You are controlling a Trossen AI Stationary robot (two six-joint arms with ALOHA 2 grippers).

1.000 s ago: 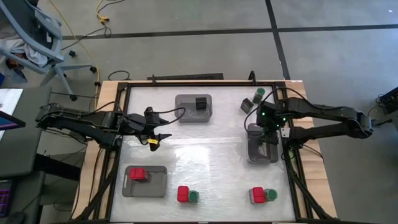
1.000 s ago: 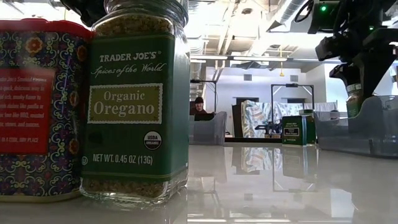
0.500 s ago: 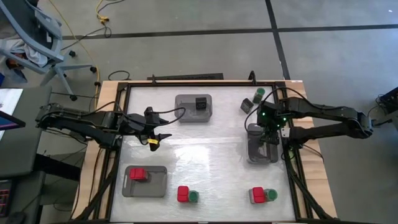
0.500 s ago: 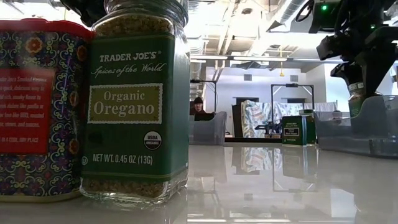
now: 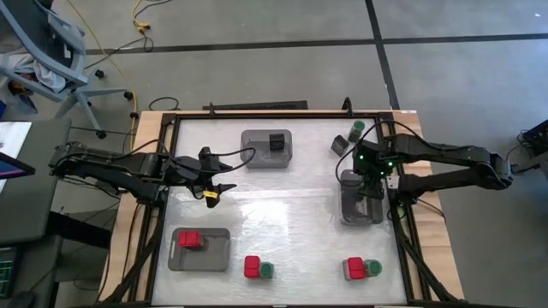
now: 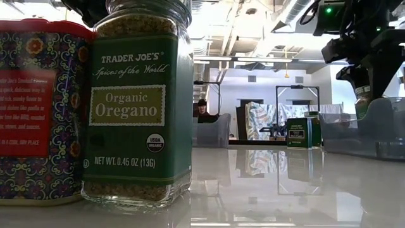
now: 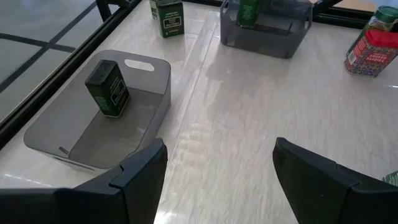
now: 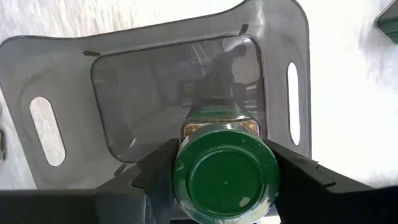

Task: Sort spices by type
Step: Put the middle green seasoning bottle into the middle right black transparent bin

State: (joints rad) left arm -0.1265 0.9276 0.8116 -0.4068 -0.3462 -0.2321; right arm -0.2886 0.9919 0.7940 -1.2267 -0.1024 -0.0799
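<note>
1. Nearest the low camera, an oregano jar with a green label is standing upright, touching or just beside a red patterned tin on its nine o'clock side.
2. In the high view this near edge of the table is holding two pairs: a red box with a green-lidded jar at its three o'clock, and toward four o'clock of the table centre another red box with a second green-lidded jar beside it.
3. At about eight o'clock of the centre, a grey tray is carrying one red spice box.
4. The left gripper is hovering at nine o'clock of the centre, its fingers spread wide with nothing between them.
5. The right gripper is sitting at three o'clock, over a second grey tray; its fingers are pressing both sides of a jar with a green lid, holding it upright inside the tray's walls.
6. Farther back, at twelve o'clock, a third grey tray is holding one black cube-like tin, standing upright.
7. At one o'clock, a loose black tin and another green-lidded jar are sitting near each other on the bare table.
8. Beyond the table, a person is sitting in the room.
</note>
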